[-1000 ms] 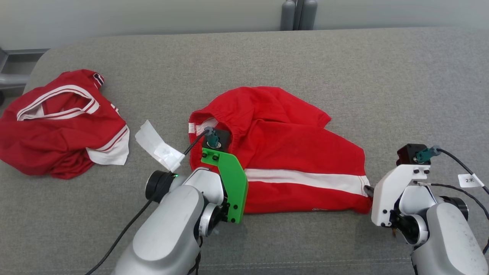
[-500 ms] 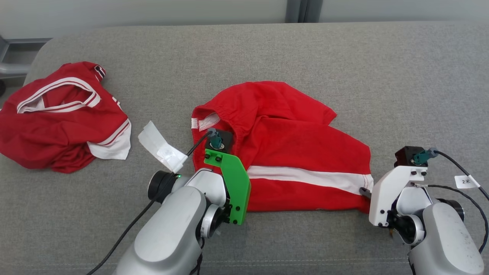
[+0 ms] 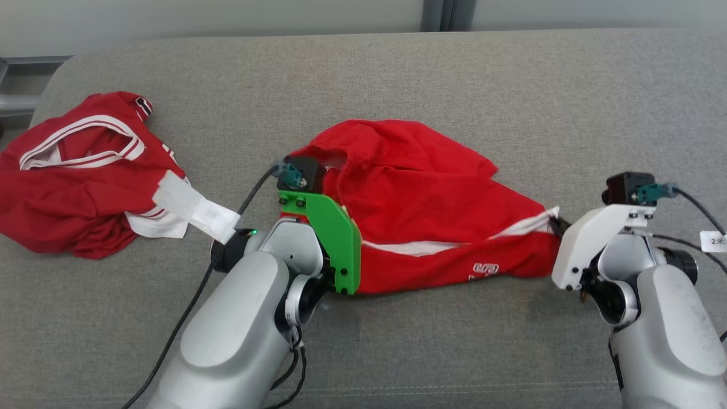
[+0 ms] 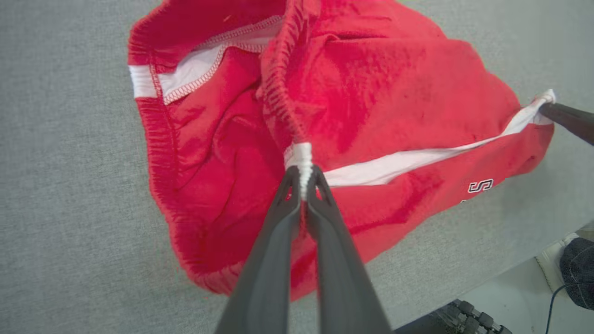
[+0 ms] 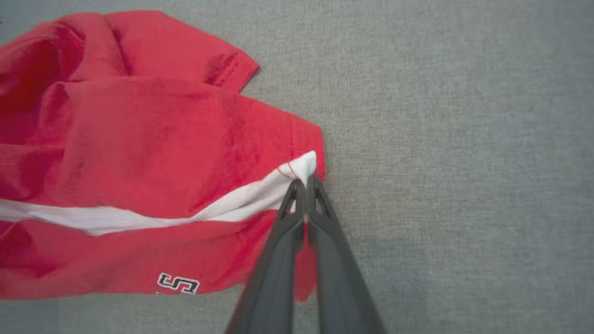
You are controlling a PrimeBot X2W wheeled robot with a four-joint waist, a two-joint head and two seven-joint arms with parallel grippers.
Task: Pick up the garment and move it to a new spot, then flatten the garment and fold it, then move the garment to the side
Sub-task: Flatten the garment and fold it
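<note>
At the middle of the grey padded surface (image 3: 511, 85), the red garment (image 3: 431, 193), a pair of shorts with a white side stripe (image 4: 394, 162), is held stretched between the two arms. The left fingers (image 4: 299, 185) are pressed shut on the waistband end of that stripe, and the right fingers (image 5: 299, 195) are pinched shut on its hem end. Gripping both ends of one seam looks meant to pull that side taut, so the cloth can be carried to a new spot and laid flat without bunching. The far part of the shorts remains rumpled on the surface, so flattening appears not yet done. The nearest thing to a container is the gaping waist opening (image 4: 204, 106), which holds nothing but the shorts' own red lining and white seam tape. A second red garment (image 3: 74, 187) lies crumpled well apart, toward the robot's left.
</note>
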